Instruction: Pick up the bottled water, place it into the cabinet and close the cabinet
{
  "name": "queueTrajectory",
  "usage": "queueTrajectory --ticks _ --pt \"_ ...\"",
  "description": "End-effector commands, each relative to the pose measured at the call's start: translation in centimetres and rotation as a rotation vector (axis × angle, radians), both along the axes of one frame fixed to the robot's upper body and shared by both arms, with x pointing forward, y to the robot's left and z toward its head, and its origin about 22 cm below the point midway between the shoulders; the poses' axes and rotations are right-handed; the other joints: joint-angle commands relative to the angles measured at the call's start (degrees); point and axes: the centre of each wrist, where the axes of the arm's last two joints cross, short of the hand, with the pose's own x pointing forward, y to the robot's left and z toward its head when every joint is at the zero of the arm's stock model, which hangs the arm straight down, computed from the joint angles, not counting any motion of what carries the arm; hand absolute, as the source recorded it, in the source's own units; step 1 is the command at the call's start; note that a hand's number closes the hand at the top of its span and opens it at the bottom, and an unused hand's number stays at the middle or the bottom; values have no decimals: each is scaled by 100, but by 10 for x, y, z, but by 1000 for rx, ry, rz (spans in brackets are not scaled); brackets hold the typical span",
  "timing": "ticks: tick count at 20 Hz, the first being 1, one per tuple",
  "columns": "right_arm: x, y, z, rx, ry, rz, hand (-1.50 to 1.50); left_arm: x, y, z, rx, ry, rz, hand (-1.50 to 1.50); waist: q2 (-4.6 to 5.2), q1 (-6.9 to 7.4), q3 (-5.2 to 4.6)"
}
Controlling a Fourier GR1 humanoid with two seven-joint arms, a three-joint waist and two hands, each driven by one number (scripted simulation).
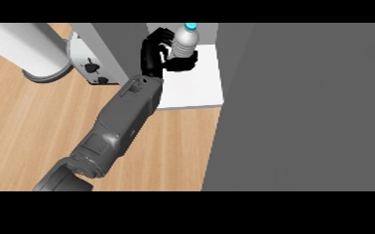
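Single head view looks steeply down at counter (176,144).

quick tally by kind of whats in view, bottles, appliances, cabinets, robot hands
bottled water: 1
toaster: 1
white cylinder appliance: 1
cabinet: 1
left hand: 1
total: 5

The wooden bench (168,148) carries a white cylinder (33,49) at its far left corner, with a toaster (92,64) just beside it. The cabinet's white shelf (194,87) adjoins the bench's far edge.
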Motion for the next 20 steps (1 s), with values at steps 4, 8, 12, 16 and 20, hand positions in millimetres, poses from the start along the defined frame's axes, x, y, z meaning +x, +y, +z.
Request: queueTrajectory --ticks 4,8,12,16,20 --pt "-7 -6 17 9 -38 15 -150 -3 7 -15 88 1 28 150 30 -8 -3" --pt "-12 -11 17 17 -33 32 -150 1 12 -12 168 29 56 -150 31 -49 5" --pt "-8 -2 4 18 -32 28 -150 0 19 -18 256 45 88 -150 44 -81 3" --pt "-12 -9 8 22 -39 24 -150 -6 19 -29 264 55 107 -150 44 -102 5" --pt "-6 -9 13 11 -46 43 -150 -5 25 -28 253 32 114 -150 92 -101 -4"
